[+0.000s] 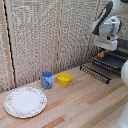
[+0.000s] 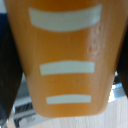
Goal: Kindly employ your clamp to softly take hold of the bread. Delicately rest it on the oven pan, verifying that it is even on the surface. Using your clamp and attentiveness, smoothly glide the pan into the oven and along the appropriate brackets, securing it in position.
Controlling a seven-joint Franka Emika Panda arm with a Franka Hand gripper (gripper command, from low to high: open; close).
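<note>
The light wooden plank table (image 1: 75, 102) holds a round white plate with flowers (image 1: 25, 101), a small blue cup (image 1: 47, 80), a round yellow bowl (image 1: 64, 78) just beside it, and the dark oven (image 1: 107, 64).

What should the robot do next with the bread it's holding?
Probably lower it a little onto the oven pan. The exterior view shows the bread hanging in the clamp right over the pan's bars. The wrist view shows the bread between the dark fingers, so it seems not yet released.
</note>
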